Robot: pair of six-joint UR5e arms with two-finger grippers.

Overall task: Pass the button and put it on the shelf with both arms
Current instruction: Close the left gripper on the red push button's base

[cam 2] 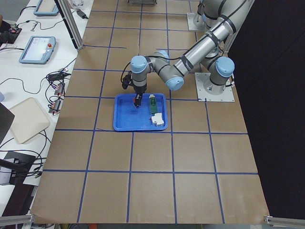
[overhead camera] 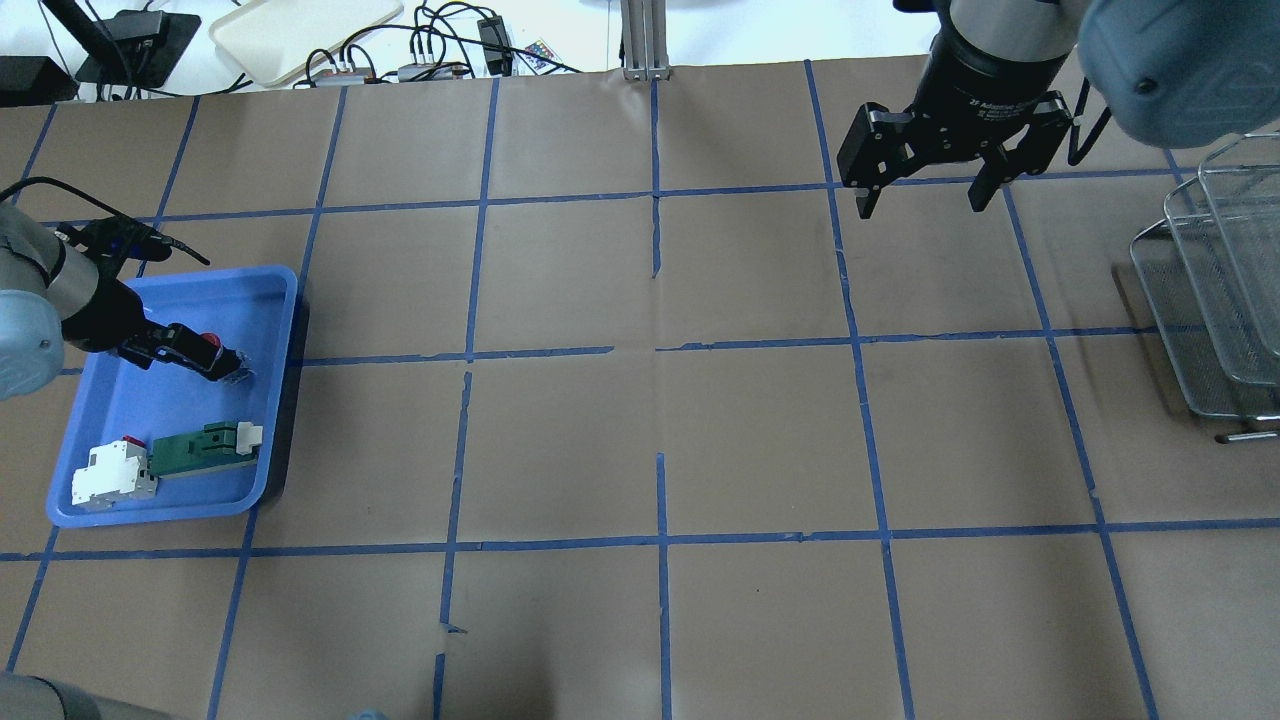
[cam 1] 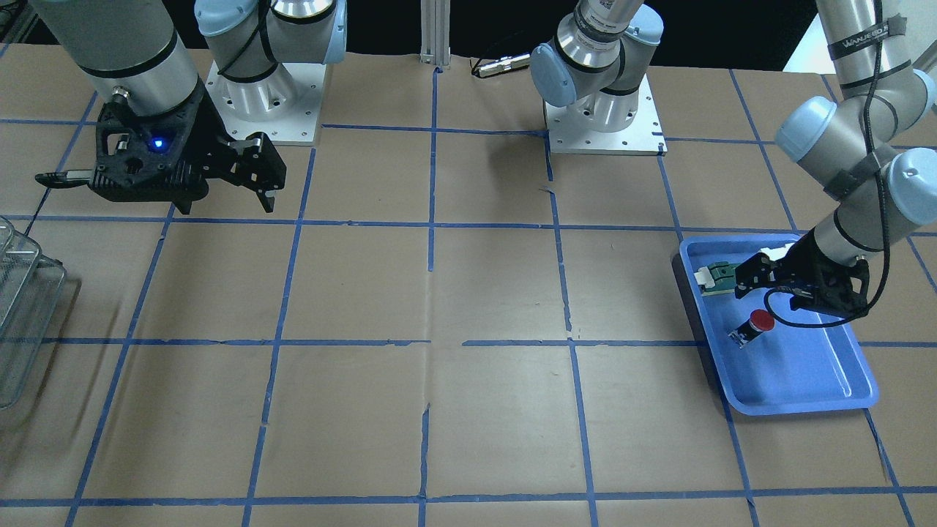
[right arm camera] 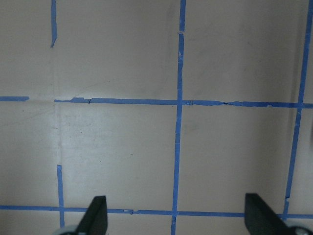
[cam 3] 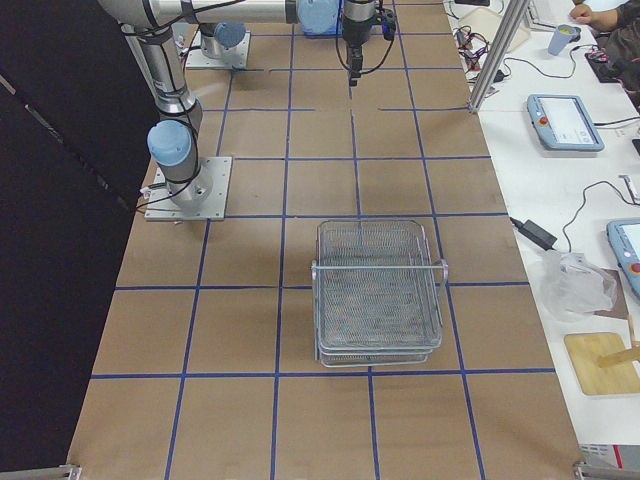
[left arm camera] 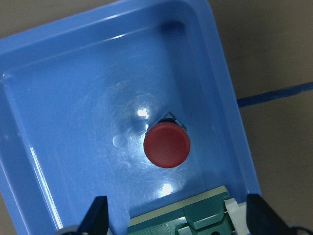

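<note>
The button [overhead camera: 212, 343] has a red cap, a black body and a blue-grey base. It stands upright in the blue tray [overhead camera: 283, 400] at the table's left end, and also shows in the front view [cam 1: 759, 321] and in the left wrist view [left arm camera: 166, 145]. My left gripper [overhead camera: 185, 350] is open and hovers just over the button without gripping it; in the left wrist view [left arm camera: 178, 220] the cap lies ahead, between the spread fingertips [left arm camera: 98, 215]. My right gripper [overhead camera: 920, 200] is open and empty, high over the table's far right part. The wire-mesh shelf [cam 3: 380, 290] stands at the right end.
A green-and-white flat part [overhead camera: 200, 447] and a white-and-red block [overhead camera: 110, 472] lie in the tray next to the button. The shelf also shows at the overhead view's right edge [overhead camera: 1220, 290]. Brown paper with blue tape lines covers the table [overhead camera: 660, 420].
</note>
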